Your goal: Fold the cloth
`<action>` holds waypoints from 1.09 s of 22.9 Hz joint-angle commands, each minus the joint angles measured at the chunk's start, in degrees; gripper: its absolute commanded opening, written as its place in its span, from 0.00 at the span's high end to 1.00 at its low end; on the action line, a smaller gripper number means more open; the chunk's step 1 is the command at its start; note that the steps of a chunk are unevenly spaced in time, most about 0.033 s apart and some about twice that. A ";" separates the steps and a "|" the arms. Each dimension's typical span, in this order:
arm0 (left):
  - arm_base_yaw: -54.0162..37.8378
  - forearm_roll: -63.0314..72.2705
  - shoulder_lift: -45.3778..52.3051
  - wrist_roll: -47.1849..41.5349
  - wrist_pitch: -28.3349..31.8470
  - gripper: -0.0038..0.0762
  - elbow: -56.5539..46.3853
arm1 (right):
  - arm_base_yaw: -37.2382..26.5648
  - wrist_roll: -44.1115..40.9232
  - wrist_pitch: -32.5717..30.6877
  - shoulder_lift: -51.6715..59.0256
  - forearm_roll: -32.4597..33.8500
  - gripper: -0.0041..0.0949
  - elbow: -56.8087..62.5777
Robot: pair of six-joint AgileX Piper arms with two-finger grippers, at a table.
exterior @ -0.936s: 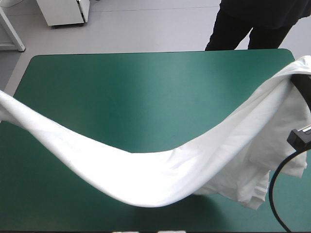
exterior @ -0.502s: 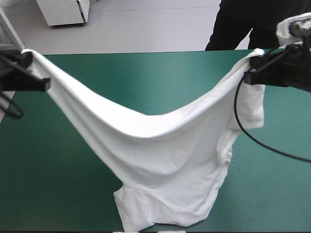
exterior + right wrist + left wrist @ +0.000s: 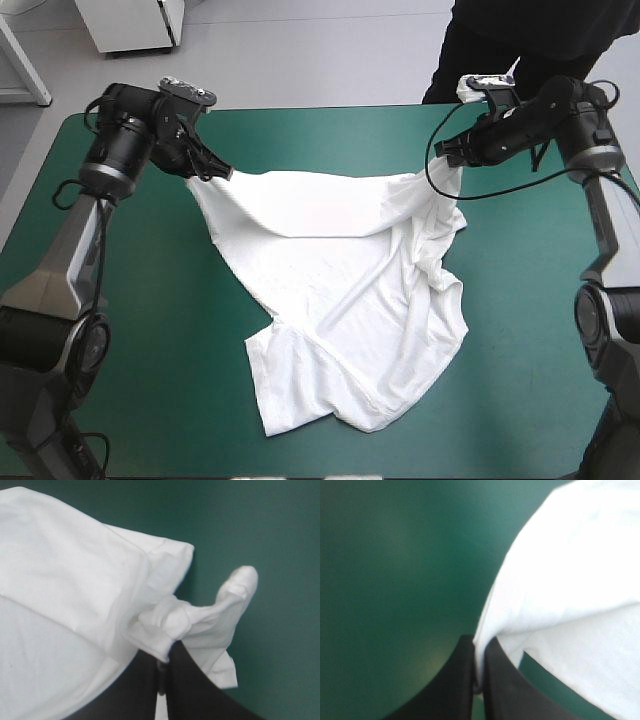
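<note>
Gripping the T-shirt (image 3: 340, 300) at one far corner with the left claw (image 3: 213, 172) and at the other with the right claw (image 3: 441, 151), both clenched on cloth (thin white fabric pinched between all-but-closed black fingers in each wrist view, bunched into a knot at the right one). Draping the rest down over the middle of the teal-green worktop (image 3: 120, 400) toward the near edge, rumpled, doubled over along the right side. Judging from this: still spreading, with no fold made yet. Left to do: set the held edge down, smooth flat, then fold. Compared with just before: brought lower and closer together from wide, high holds at the worktop's sides. No longer slung in a deep sag, now resting mostly on the cover.
</note>
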State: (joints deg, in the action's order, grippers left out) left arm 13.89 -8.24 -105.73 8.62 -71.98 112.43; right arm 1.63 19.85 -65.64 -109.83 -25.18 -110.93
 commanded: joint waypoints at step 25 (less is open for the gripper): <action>-7.21 13.48 -0.32 2.65 -1.71 0.40 2.67 | -5.03 5.18 -5.13 -5.97 -6.82 0.41 -6.81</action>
State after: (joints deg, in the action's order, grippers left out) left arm 6.53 4.79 -112.86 11.92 -71.16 114.46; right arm -1.27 25.01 -70.14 -123.27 -29.95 -117.86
